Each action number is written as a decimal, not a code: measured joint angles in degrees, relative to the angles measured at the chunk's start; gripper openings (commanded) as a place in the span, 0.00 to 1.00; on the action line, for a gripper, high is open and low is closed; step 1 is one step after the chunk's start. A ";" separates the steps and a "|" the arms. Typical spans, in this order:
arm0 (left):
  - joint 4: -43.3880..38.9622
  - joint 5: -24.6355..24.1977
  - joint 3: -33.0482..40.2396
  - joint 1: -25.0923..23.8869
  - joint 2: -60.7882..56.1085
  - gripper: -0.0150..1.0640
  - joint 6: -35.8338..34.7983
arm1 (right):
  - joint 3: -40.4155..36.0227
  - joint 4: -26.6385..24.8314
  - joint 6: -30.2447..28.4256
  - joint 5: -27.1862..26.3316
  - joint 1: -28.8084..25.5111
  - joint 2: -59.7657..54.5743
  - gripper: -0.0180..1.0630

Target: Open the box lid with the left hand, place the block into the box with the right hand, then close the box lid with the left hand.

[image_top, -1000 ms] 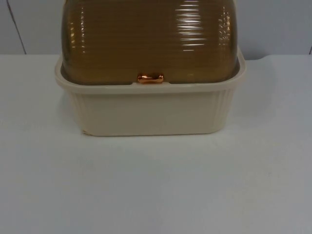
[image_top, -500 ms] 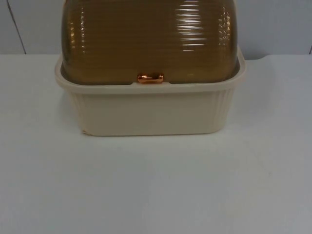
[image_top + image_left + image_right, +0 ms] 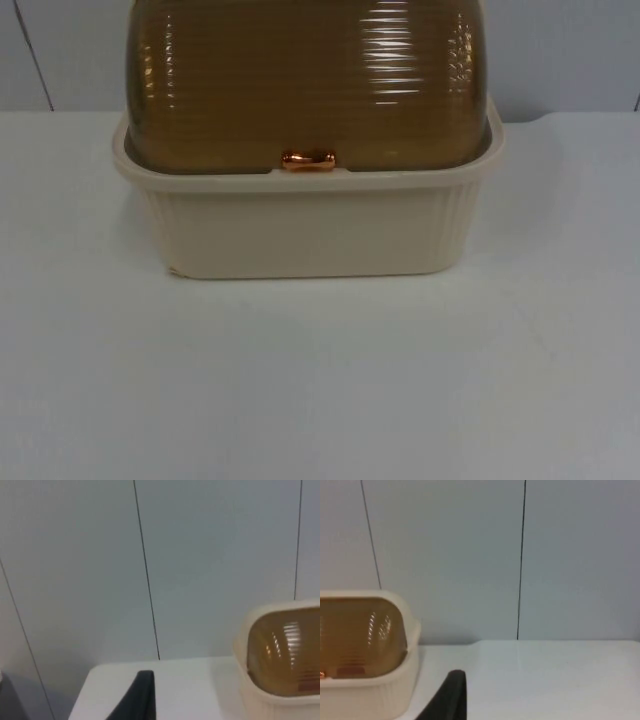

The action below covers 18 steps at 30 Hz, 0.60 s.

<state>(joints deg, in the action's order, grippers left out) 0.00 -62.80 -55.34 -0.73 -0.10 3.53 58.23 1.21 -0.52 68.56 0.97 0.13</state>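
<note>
Change since earlier: nothing has moved in the top view; box, lid and handle sit just as they did a second ago.
Box: cream ribbed box (image 3: 305, 235) stands at the upper middle of the top view, on the white table (image 3: 320, 390), its back toward the grey partition wall (image 3: 570, 50).
Lid: brown see-through ribbed lid (image 3: 305, 85) is down, its lower edge seated inside the box's rim all along the front.
Handle: small copper-coloured handle (image 3: 308, 159) sits at the middle of the lid's front edge, just above the rim.
Left gripper: left gripper (image 3: 141, 695) hangs short of the table's far edge, well apart from the box (image 3: 280, 655), facing the wall (image 3: 150, 565); one black fingertip (image 3: 141, 695) is visible, and whether the fingers are apart or together I cannot tell.
Right gripper: right gripper (image 3: 452, 695) is near the box's end (image 3: 365, 645) without touching it, over the table (image 3: 545, 675); one black fingertip (image 3: 452, 695) is visible, grip state cannot be told.
Arms: both wait.
</note>
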 measured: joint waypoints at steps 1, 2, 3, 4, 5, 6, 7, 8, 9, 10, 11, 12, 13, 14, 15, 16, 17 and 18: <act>0.00 1.26 1.87 0.00 0.00 0.99 0.00 | -1.40 0.40 -0.10 -0.56 0.00 0.00 0.99; 0.00 2.23 3.73 0.00 0.00 0.99 0.00 | -2.89 0.77 -0.10 -1.36 0.00 0.00 0.99; 0.00 3.15 5.25 0.00 0.00 0.99 -0.11 | -4.47 1.04 -0.10 -2.24 0.00 0.00 0.99; 0.00 3.80 7.00 0.00 0.00 0.99 -0.35 | -5.78 1.17 -0.40 -3.04 0.00 0.00 0.99; 0.00 4.50 8.76 0.00 0.10 0.99 -0.48 | -7.37 1.27 -0.40 -3.79 0.00 0.00 0.99; 0.00 4.83 10.18 0.00 0.12 0.99 -0.48 | -8.92 1.27 -0.40 -4.50 0.00 0.00 0.99; 0.00 4.93 11.79 0.00 0.12 0.99 -0.59 | -10.19 1.38 -0.40 -5.14 0.00 -0.10 0.99; 0.00 4.93 11.79 0.00 0.12 0.99 -0.59 | -10.19 1.38 -0.40 -5.14 0.00 -0.10 0.99; 0.00 4.93 13.38 0.00 0.12 0.99 -0.59 | -11.67 1.38 -0.40 -5.54 0.00 -0.13 0.99; 0.00 4.93 14.92 0.00 0.12 0.99 -0.59 | -13.17 1.38 -0.40 -5.84 0.00 -0.13 0.99; 0.00 4.93 16.18 0.00 0.12 0.99 -0.59 | -14.67 1.38 -0.40 -5.99 0.00 -0.10 0.99; 0.00 4.82 17.68 0.00 0.23 0.99 -0.59 | -15.91 1.38 -0.40 -6.14 0.00 -0.10 0.99; 0.00 4.82 19.15 0.00 0.23 0.99 -0.69 | -17.43 1.38 -0.40 -6.12 0.00 -0.20 0.99; 0.00 4.82 19.15 0.00 0.23 0.99 -0.69 | -17.43 1.38 -0.40 -6.12 0.00 -0.20 0.99; 0.00 4.70 20.43 0.00 0.23 0.99 -0.80 | -18.97 1.38 -0.40 -6.26 0.00 -0.20 0.99; 0.00 4.70 21.93 0.00 0.23 0.99 -0.80 | -20.44 1.38 -0.40 -6.39 0.00 -0.20 0.99; 0.00 4.51 23.40 0.00 0.23 0.99 -0.80 | -21.66 1.38 -0.40 -6.51 0.00 -0.20 0.99; 0.00 4.51 23.40 0.00 0.23 0.99 -0.80 | -21.66 1.38 -0.40 -6.51 0.00 -0.20 0.99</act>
<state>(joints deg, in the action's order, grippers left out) 0.00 -58.30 -31.94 -0.73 0.12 2.73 36.57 2.58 -0.91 62.05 0.97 -0.08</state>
